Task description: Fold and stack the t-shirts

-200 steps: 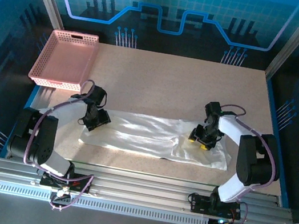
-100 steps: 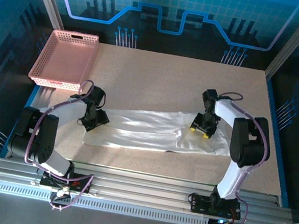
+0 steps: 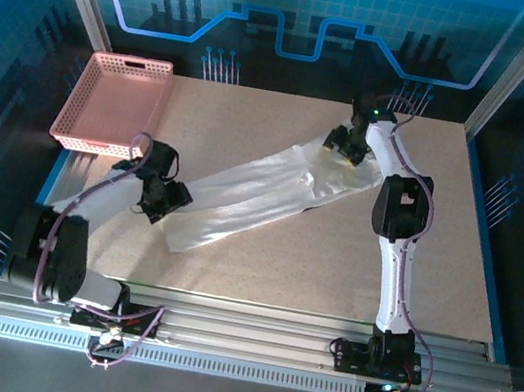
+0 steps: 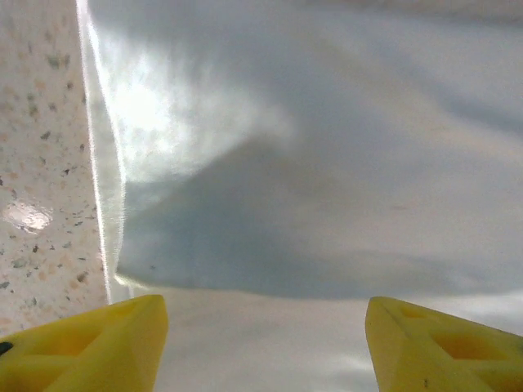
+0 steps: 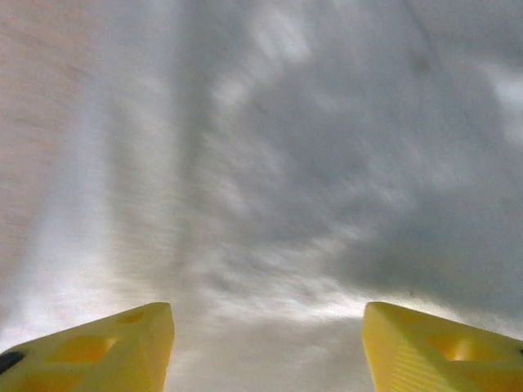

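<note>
Stretching slantwise over the table (image 3: 261, 257) in the top external view, the white t-shirt (image 3: 252, 192) lies as a long, rumpled band. It runs from a near-left end up to a far-right end. The left gripper (image 3: 164, 199) sits at the near-left end, on the band's left edge. The right gripper (image 3: 349, 148) sits over the far-right end, with its arm reaching well out across the table. From this height the stand of either pair of jaws cannot be told. A pink basket (image 3: 116, 104) rests at the far-left corner of the table, apart from the shirt.

From the left wrist view, the left gripper's yellow fingertips (image 4: 82, 343) show in the two bottom corners, set well apart with nothing clamped between them. White cloth spreads beneath and beyond them. A folded edge of the shirt runs down the left side, and a strip of speckled tabletop shows just beside it.

From the right wrist view (rather blurred), the right gripper's yellow fingertips (image 5: 445, 347) likewise stand wide apart at the bottom corners. Pale wrinkled fabric lies between and ahead of them, and no fold is pinched that I can make out. A brownish strip at the upper left looks like bare table.
</note>
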